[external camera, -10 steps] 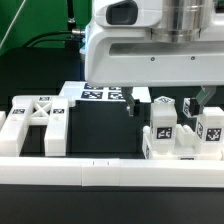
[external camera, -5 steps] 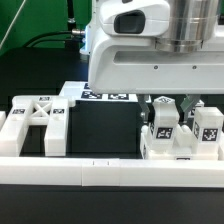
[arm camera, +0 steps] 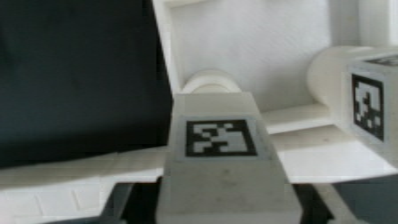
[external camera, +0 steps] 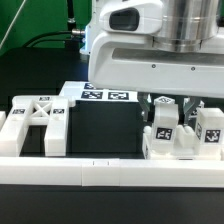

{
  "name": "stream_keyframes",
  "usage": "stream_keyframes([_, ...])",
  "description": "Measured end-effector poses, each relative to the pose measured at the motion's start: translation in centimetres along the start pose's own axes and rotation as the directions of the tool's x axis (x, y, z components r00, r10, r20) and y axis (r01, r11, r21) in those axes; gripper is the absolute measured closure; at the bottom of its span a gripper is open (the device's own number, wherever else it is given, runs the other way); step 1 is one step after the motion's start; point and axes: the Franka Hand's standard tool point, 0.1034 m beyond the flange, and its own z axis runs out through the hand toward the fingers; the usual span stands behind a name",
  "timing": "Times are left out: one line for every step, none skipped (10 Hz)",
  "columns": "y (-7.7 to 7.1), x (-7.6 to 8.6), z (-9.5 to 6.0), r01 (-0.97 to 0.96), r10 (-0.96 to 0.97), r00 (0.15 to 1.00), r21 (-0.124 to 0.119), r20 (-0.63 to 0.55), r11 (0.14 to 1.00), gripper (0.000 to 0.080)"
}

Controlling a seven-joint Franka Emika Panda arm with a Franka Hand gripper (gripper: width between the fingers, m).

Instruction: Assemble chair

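Note:
Two blocky white chair legs with marker tags stand side by side at the exterior view's right. My gripper (external camera: pixel 171 104) has come down over the nearer leg (external camera: pixel 163 132) and is shut on it, one finger on each side. In the wrist view that tagged leg (arm camera: pixel 222 140) fills the gap between the jaws of the gripper (arm camera: pixel 222 205). The second leg (external camera: pixel 210 128) stands just beside it, also seen as the tagged block (arm camera: pixel 366 95). The X-braced panel (external camera: pixel 38 112) lies at the exterior view's left, apart from the gripper.
The marker board (external camera: pixel 106 96) lies behind, under the arm's body. A long low white border rail (external camera: pixel 80 176) runs along the front. A black mat (external camera: pixel 100 130) lies between the panel and the legs.
The arm came down over the right-hand legs and the fingers closed from wide apart onto the nearer leg. Over the last half second it has hardly moved.

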Motion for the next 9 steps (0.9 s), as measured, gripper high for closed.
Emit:
stream_keyframes([-0.10, -0.16, 0.02, -0.088, 0.088, 0.996, 0.007, -0.028, 0.996, 0.0512])
stream_keyframes([-0.20, -0.14, 0.02, -0.229, 0.230, 0.971, 0.027, -0.056, 0.973, 0.0512])
stream_keyframes([-0.11, -0.17, 0.04, -0.361, 0.364, 0.928, 0.048, -0.078, 0.931, 0.0512])
stream_keyframes([-0.02, -0.16, 0.02, -0.467, 0.470, 0.879, 0.057, -0.079, 0.883, 0.0512])
stream_keyframes([-0.02, -0.15, -0.01, -0.510, 0.514, 0.855, 0.062, -0.071, 0.858, 0.0512])
stream_keyframes([0.08, -0.12, 0.03, -0.580, 0.584, 0.809, 0.069, -0.065, 0.811, 0.0512])
stream_keyframes([0.12, -0.11, 0.04, -0.628, 0.632, 0.772, 0.072, -0.061, 0.775, 0.0512])
stream_keyframes([0.30, -0.04, 0.10, -0.687, 0.693, 0.718, 0.092, -0.059, 0.720, 0.0512])
stream_keyframes([0.45, -0.20, 0.14, -0.769, 0.780, 0.624, 0.136, -0.052, 0.625, 0.0512])
